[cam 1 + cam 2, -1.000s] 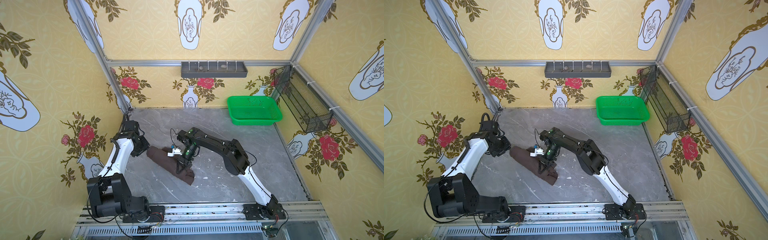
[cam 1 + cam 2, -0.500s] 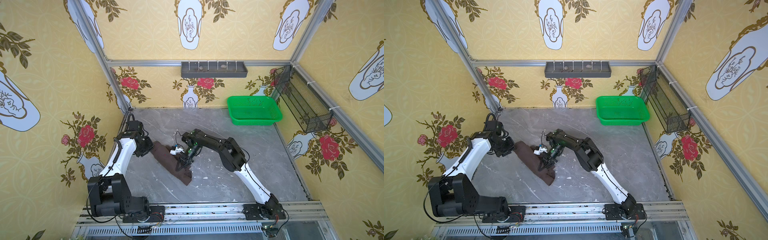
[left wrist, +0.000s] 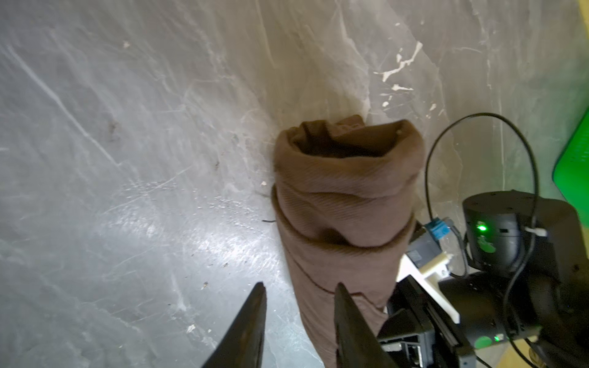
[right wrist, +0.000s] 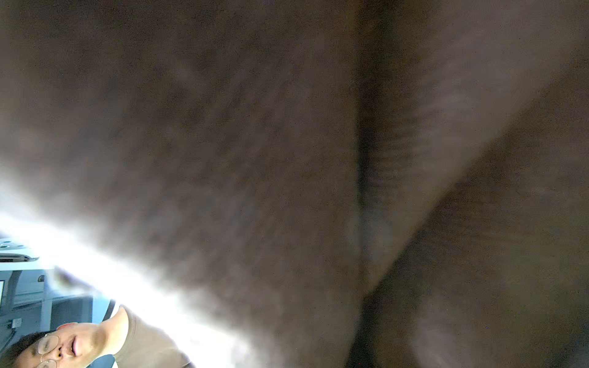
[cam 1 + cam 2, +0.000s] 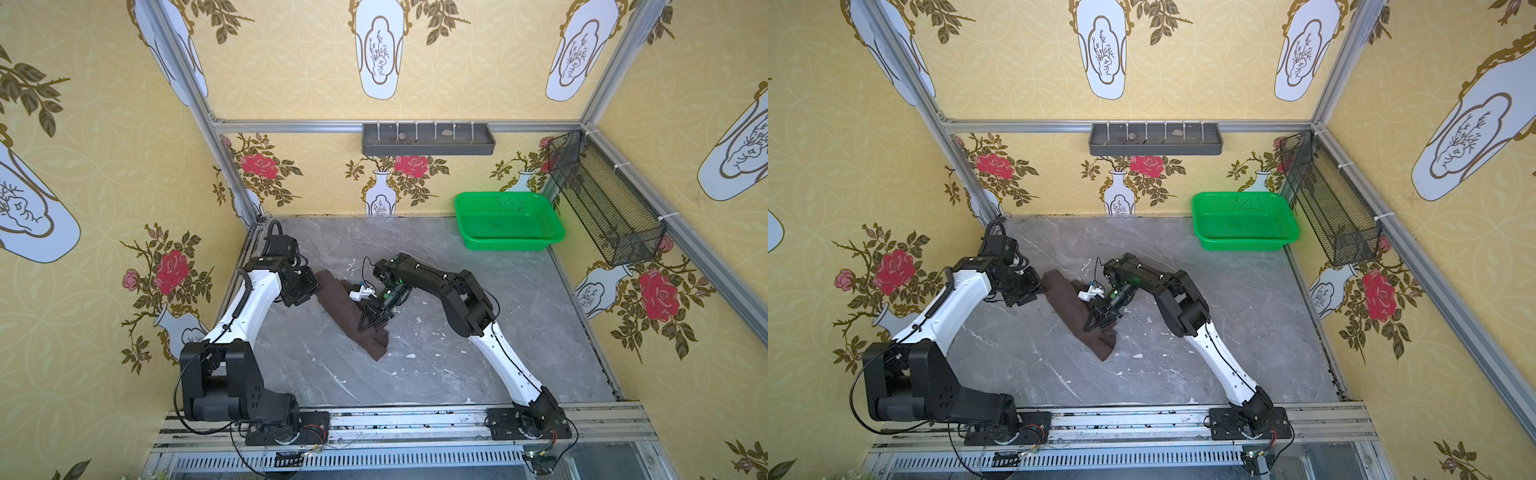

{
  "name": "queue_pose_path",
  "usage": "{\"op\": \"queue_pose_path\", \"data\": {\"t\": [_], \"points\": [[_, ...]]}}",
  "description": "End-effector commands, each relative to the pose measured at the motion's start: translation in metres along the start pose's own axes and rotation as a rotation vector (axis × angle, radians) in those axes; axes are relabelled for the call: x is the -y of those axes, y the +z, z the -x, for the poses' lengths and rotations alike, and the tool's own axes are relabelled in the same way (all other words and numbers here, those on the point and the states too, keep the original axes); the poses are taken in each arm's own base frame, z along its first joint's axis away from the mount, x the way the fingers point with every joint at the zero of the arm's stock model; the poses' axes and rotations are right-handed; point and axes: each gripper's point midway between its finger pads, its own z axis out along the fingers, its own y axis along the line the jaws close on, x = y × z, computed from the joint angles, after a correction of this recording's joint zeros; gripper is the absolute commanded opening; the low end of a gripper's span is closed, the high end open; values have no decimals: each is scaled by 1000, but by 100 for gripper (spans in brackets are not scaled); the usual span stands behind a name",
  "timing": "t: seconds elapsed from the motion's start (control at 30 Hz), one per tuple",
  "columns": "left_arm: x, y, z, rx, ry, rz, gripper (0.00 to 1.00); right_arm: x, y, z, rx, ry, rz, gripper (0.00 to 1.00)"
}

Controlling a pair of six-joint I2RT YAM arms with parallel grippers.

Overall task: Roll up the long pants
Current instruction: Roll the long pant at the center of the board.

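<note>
Standing apart with bare table showing between them, the jaws of the left gripper (image 3: 300,285) grasp nothing. One of its fingers (image 3: 350,325) overlaps the edge of the long pants (image 3: 344,191) in the left wrist view, though contact cannot be confirmed. In both top views this gripper sits just beside the far end of the pants. The right gripper (image 5: 371,320) comes down onto the pants around the middle of their length. Its wrist view is filled with blurred brown cloth (image 4: 223,127), so I cannot tell whether its jaws are clenched on the fabric or merely pressing it. The pants lie as a long dark brown roll, set diagonally on the grey marbled table (image 5: 415,374). The far end is wound in visible layers and the near end looks looser and crumpled. A green basket (image 5: 511,245) stands in the far right corner of the table, well apart from the roll. A black wire basket (image 5: 602,203) hangs on the right wall, and a grey shelf (image 5: 428,145) hangs on the back wall.
</note>
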Motion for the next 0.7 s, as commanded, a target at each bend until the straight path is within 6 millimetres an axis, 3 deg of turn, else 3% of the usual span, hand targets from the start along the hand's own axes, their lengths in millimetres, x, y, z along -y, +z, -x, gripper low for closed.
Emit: {"op": "queue_pose_path", "data": {"t": [0.0,0.33,0.4,0.47,0.53,0.67], "points": [[15,6,3,-3,-12,-39,37,17,5,-4,-23,32,-56,1],[38,52,11,-66,30,-50,37,19,4,-3,-19,43,-57,2],[40,63,14,-81,42,-46,37,19,2,-4,-15,47,-57,7],[41,74,16,-96,54,-43,37,19,-1,-3,-11,44,-78,26],[40,86,17,-117,63,-30,37,17,-7,-1,0,33,-106,53],[33,105,13,-150,75,-5,36,13,-31,4,43,12,-203,88]]}}
